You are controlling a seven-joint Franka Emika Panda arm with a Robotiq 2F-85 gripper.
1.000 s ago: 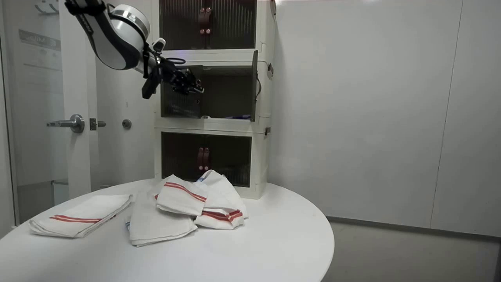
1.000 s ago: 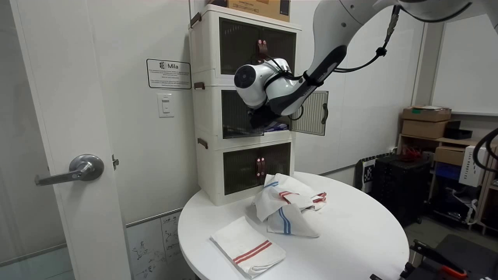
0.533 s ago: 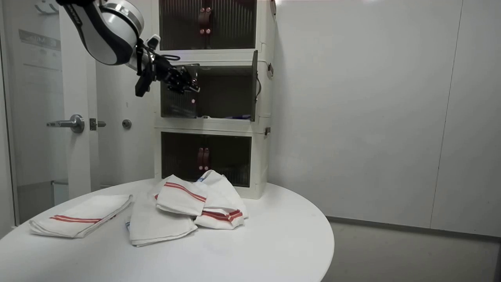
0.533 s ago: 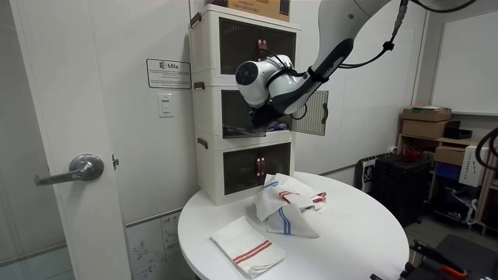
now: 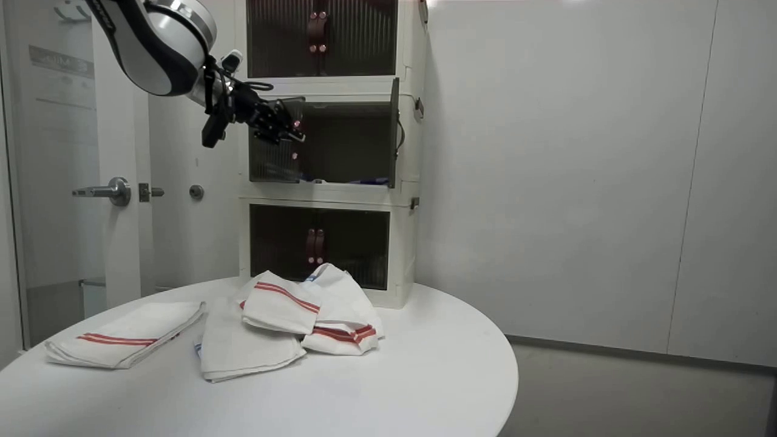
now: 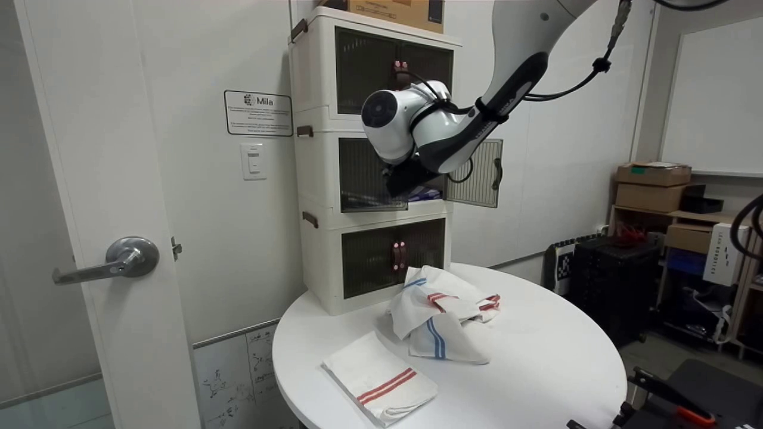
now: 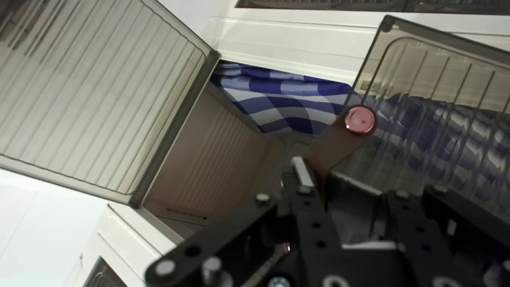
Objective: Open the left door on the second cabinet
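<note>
Wrist view: gripper (image 7: 330,177) at bottom middle of frame; left door (image 7: 446,103) at right, part way open, its brown strap (image 7: 338,145) going down between jaws; cannot tell if jaws squeeze strap. Blue-white cloth (image 7: 287,97) at top middle. In exterior view, second cabinet (image 5: 346,193) at upper middle, right door (image 5: 394,133) wide open

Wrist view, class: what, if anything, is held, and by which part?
The left door is held by its brown strap handle, which the gripper pinches near its middle.

The second cabinet (image 6: 318,170) sits mid-stack — towels (image 6: 442,313) below, on the table (image 6: 548,333).
</note>
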